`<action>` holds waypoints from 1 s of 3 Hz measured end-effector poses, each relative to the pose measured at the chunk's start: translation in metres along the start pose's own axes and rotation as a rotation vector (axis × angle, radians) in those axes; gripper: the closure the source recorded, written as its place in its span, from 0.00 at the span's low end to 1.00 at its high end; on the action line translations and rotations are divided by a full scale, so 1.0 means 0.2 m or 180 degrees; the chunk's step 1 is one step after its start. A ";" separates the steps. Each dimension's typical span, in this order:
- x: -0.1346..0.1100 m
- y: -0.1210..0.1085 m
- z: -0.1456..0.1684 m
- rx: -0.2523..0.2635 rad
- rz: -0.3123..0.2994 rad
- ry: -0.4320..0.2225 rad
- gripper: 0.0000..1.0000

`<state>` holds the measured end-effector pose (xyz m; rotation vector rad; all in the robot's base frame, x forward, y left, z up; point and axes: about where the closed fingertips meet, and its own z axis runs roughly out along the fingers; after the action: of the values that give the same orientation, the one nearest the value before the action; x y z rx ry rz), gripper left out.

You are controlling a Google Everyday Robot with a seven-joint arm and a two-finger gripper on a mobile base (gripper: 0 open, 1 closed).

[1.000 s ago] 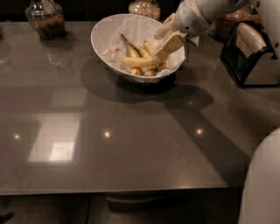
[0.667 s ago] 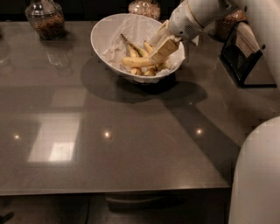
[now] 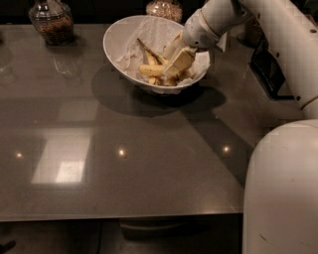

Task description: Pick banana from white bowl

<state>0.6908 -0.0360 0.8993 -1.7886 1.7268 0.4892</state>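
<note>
A large white bowl (image 3: 121, 47) with a slanted rim sits at the back middle of the grey table (image 3: 124, 149). A yellow banana (image 3: 151, 69) lies inside it on crumpled white paper (image 3: 159, 32). My gripper (image 3: 171, 67) reaches down into the bowl from the upper right, its cream-coloured fingers right at the banana's right end. The white arm (image 3: 218, 20) runs up to the right.
A glass jar (image 3: 52, 22) with brown contents stands at the back left, another jar (image 3: 164, 7) behind the bowl. A black box-like object (image 3: 268, 69) sits at the right edge. The robot's white body (image 3: 280, 193) fills the lower right.
The gripper has moved left and lower into the bowl, closer onto the banana. The robot's body has come further into view at the lower right.
</note>
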 end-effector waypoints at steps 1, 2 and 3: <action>0.04 -0.02 0.06 -0.0055 0.0008 0.0088 0.45; 0.09 -0.04 0.10 -0.0088 0.0031 0.0177 0.52; 0.11 -0.05 0.12 -0.0110 0.0043 0.0237 0.71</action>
<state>0.7055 -0.0386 0.8690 -1.8416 1.7920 0.4661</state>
